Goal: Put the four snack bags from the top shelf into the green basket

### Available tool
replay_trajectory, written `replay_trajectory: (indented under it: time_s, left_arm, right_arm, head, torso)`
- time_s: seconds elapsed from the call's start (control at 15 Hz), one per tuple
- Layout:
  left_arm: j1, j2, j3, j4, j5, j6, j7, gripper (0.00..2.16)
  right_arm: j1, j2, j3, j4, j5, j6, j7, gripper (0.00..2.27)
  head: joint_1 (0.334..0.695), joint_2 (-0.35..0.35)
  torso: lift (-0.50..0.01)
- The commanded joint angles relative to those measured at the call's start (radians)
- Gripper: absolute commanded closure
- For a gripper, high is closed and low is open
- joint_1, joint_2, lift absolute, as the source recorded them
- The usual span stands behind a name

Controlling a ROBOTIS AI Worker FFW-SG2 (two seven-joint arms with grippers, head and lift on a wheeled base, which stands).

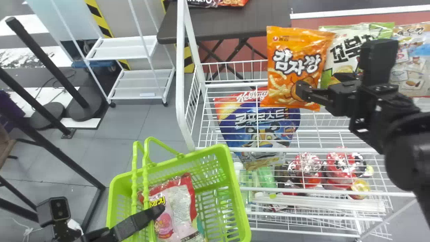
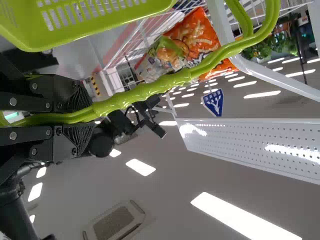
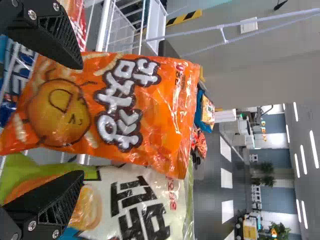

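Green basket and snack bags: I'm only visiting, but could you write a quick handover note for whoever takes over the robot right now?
Left end effector: closed on the handle of the green basket.
Right end effector: open, in front of the orange bag and the white-and-green bag; no grip yet.
Done: one bag, pink and red, lies in the basket.
Left: three bags at the top shelf: the orange one, the white-and-green one and, to its right, a beige-and-blue one. The orange one is probably next.
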Motion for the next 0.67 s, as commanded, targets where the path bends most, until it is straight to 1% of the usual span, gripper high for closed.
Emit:
replay_trajectory:
  time_s: [0.0,0.07,0.13,0.2,0.27,0.33,0.47,0.6]
  left_arm:
    - [-0.004,-0.002,-0.002,0.011,-0.001,0.000,-0.010,2.15]
    - [0.001,-0.004,0.000,0.011,-0.001,0.000,-0.010,2.15]
    - [0.004,-0.005,0.001,0.011,-0.001,0.000,-0.010,2.15]
    - [0.008,-0.011,0.003,0.011,-0.001,-0.003,-0.010,2.15]
    - [0.013,-0.020,0.003,0.009,-0.002,-0.003,-0.010,2.15]
    - [0.016,-0.033,0.003,0.003,-0.004,-0.003,-0.010,2.15]
    - [0.033,-0.051,0.005,-0.014,-0.004,-0.003,-0.010,2.15]
    - [0.043,-0.063,0.006,-0.020,-0.004,-0.006,-0.010,2.15]
  right_arm:
    - [-0.092,0.014,0.024,0.163,-0.009,-0.051,-0.006,0.13]
    - [-0.120,0.016,0.033,0.209,-0.015,-0.051,-0.003,0.29]
    - [-0.137,0.019,0.036,0.242,-0.019,-0.051,0.014,0.62]
    - [-0.141,0.019,0.034,0.251,-0.023,-0.054,0.042,1.04]
    - [-0.141,0.019,0.036,0.251,-0.023,-0.048,0.046,1.65]
    - [-0.138,0.019,0.034,0.251,-0.031,-0.032,0.046,2.16]
    - [-0.107,0.014,0.024,0.230,-0.040,-0.051,0.069,2.25]
    - [-0.052,0.010,0.008,0.156,-0.048,-0.078,0.092,2.25]
  head:
    - [0.695,0.181]
    - [0.695,0.182]
    - [0.695,0.184]
    - [0.695,0.187]
    - [0.695,0.192]
    - [0.695,0.201]
    - [0.695,0.201]
    - [0.695,0.200]
  torso:
    - [0.000]
    - [0.000]
    - [0.000]
    - [0.000]
    - [0.000]
    - [0.000]
    - [0.000]
    - [0.000]
